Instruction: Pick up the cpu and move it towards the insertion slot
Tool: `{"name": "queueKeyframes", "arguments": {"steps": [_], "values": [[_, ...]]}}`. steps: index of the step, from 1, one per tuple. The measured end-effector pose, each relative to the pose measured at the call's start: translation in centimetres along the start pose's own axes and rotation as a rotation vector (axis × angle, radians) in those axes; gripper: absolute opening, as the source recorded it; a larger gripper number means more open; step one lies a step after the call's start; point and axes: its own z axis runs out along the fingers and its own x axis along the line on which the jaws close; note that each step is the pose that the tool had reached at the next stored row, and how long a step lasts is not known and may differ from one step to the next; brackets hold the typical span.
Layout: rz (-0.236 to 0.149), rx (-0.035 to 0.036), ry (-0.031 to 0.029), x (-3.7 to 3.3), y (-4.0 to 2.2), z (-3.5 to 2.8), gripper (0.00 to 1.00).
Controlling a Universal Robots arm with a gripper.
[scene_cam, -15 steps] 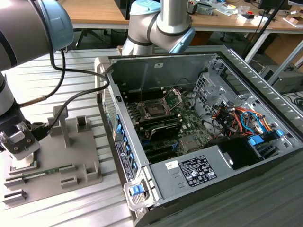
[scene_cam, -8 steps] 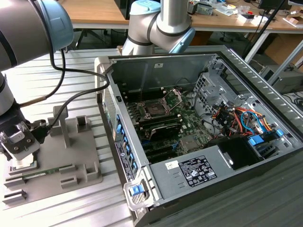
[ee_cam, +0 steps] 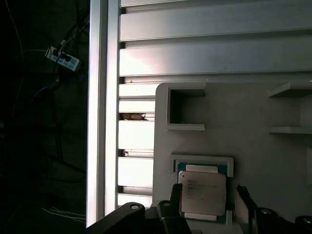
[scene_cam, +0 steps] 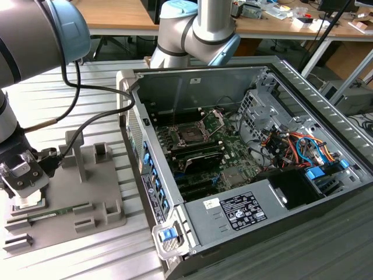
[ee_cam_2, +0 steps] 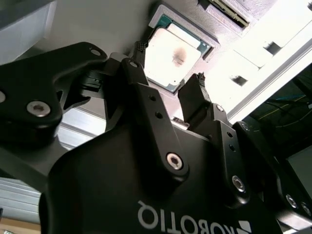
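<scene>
The cpu [ee_cam: 202, 187] is a flat square chip with a pale silver top. It lies in a shallow nest on the grey fixture plate [scene_cam: 99, 198] at the exterior view's left. My gripper [scene_cam: 22, 185] hangs just above it. In both wrist views the black fingers [ee_cam: 175, 194] stand on either side of the cpu [ee_cam_2: 170, 53], open, with a small gap showing on at least one side. The gripper [ee_cam_2: 169, 66] straddles the chip, which rests flat in the nest. The insertion slot [scene_cam: 191, 134], a dark square socket with its metal bracket raised, sits on the green board inside the open computer case.
A green memory stick [scene_cam: 52, 214] lies on the same plate, which also carries raised posts [scene_cam: 73, 149]. The case wall [scene_cam: 145, 175] stands between the plate and the socket. Cables and a drive cage [scene_cam: 262, 116] crowd the case's right side. The table is slatted aluminium [ee_cam: 214, 58].
</scene>
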Motion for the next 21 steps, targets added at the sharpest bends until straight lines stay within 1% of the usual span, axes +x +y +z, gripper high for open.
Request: {"name": "queueKeyframes", "arguments": {"steps": [1,2,3,5,6,8,13,15,16,21], "values": [[0.000,0.0003,-0.0001,0.00,-0.02,0.26,0.54],[0.000,0.0003,-0.0002,0.00,-0.05,0.69,0.54],[0.000,0.0005,-0.0001,0.00,-0.06,0.80,0.54],[0.000,0.0009,-0.0001,0.00,-0.10,1.35,0.54],[0.000,0.0011,0.0000,0.04,-0.12,1.43,0.54],[0.000,0.0010,-0.0001,0.18,-0.12,1.55,0.54],[-0.002,0.0010,0.0000,0.20,-0.12,1.57,0.54],[-0.002,0.0010,-0.0001,0.20,-0.12,1.57,0.55],[-0.002,0.0010,0.0000,0.20,-0.12,1.57,0.62],[-0.002,0.0010,0.0000,0.20,-0.12,1.58,0.62]]}}
